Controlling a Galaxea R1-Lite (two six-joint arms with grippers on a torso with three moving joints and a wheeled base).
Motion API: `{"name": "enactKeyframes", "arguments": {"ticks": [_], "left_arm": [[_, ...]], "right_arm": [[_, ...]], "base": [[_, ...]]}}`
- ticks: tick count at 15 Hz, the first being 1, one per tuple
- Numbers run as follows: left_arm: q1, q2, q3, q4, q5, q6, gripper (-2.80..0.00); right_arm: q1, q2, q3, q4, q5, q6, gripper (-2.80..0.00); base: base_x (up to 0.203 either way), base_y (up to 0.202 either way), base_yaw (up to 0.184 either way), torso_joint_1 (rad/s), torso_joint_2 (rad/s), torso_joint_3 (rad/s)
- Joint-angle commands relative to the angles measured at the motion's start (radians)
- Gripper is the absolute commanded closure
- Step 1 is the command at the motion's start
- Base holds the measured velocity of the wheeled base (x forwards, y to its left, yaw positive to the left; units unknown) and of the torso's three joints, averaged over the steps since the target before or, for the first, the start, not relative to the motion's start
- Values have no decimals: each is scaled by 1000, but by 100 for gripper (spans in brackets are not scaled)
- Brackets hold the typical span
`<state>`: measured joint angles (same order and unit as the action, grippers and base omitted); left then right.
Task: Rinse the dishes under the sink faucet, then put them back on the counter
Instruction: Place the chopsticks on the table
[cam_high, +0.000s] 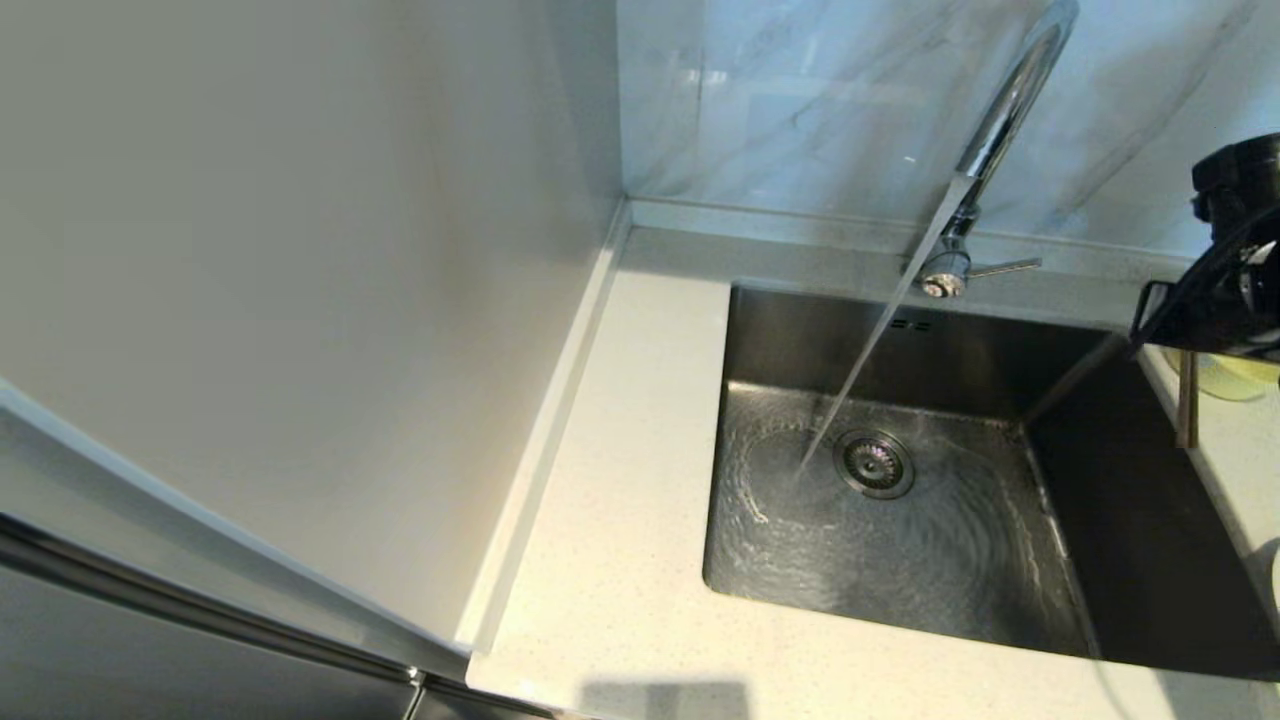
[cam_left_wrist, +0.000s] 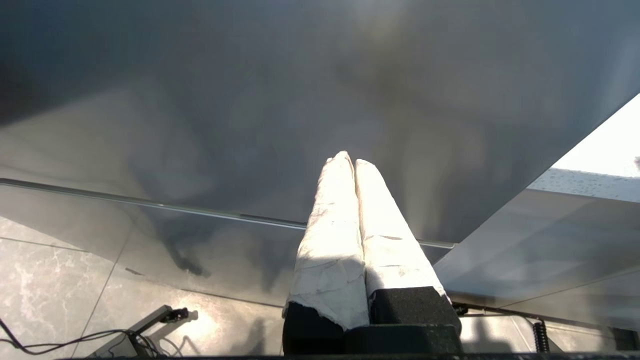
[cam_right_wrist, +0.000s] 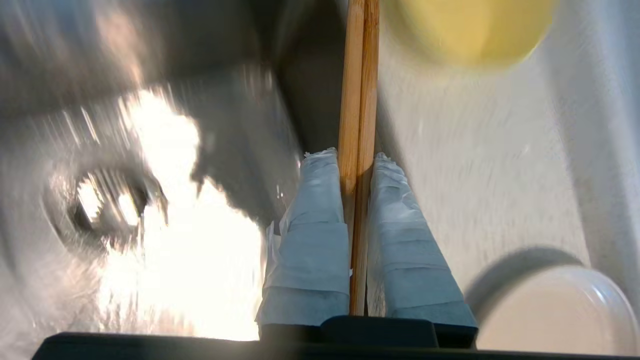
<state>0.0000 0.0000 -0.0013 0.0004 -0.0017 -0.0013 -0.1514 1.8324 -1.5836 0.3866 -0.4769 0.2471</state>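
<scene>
My right gripper is shut on the brown wooden chopstick, which shows as two thin sticks side by side running out past the fingertips. In the head view this gripper hangs at the sink's right rim, with the chopstick pointing down over the counter edge. Just behind it, the pale-yellow bowl sits on the counter. The cream-white plate lies on the counter nearer to me. Water runs from the chrome faucet into the steel sink beside the drain.
The off-white counter stretches left of the sink up to a plain wall panel. My left gripper is parked low, shut and empty, beside a grey cabinet front above the tiled floor.
</scene>
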Motion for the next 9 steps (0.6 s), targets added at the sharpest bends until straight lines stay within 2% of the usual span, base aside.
{"name": "enactKeyframes", "arguments": {"ticks": [1, 2, 5, 7, 9], "left_arm": [[0, 0, 0, 0, 0, 0, 0], [-1, 0, 0, 0, 0, 0, 0], [0, 0, 0, 0, 0, 0, 0], [0, 0, 0, 0, 0, 0, 0], [-1, 0, 0, 0, 0, 0, 0]], "right_arm": [[-33, -40, 101, -7, 78, -63, 0], [-44, -51, 129, -29, 95, -89, 0], [-63, -72, 52, -83, 119, -130, 0], [-59, -85, 137, -119, 125, -153, 0], [-56, -107, 246, -168, 132, -228, 0]], "base": [[0, 0, 0, 0, 0, 0], [0, 0, 0, 0, 0, 0], [0, 0, 0, 0, 0, 0], [0, 0, 0, 0, 0, 0], [0, 0, 0, 0, 0, 0]]}}
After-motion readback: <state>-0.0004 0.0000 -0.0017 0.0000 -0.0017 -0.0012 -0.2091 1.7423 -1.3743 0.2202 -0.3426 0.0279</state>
